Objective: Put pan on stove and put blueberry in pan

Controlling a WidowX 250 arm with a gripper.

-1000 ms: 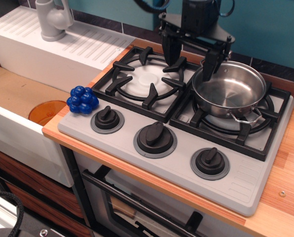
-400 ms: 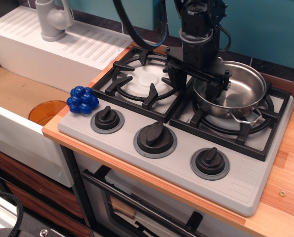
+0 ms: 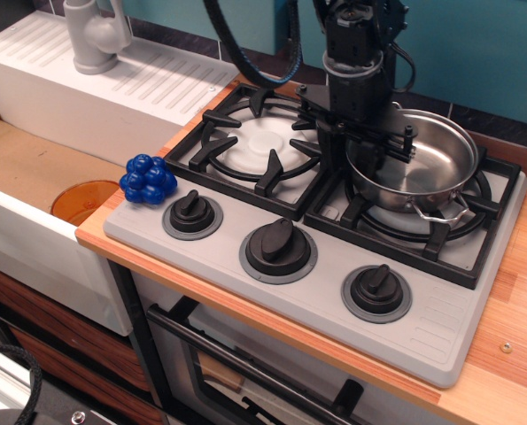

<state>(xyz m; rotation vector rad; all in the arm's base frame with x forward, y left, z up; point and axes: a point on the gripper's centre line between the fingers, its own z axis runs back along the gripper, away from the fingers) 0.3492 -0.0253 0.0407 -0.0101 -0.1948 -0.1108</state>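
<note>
Now your gripper (image 3: 356,150) straddles the near-left rim of the pan (image 3: 418,164), jaws spread, on the stove (image 3: 334,257)'s right burner; the blueberry (image 3: 148,179) lies far left, beside the stove's left knob.

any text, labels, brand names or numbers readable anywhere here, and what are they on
None can be read.
Grey toy cooktop: no markings show around its three black knobs.
Shiny round stainless-steel pan: no stamp or logo visible.
Black robot gripper: no legible label.
</note>
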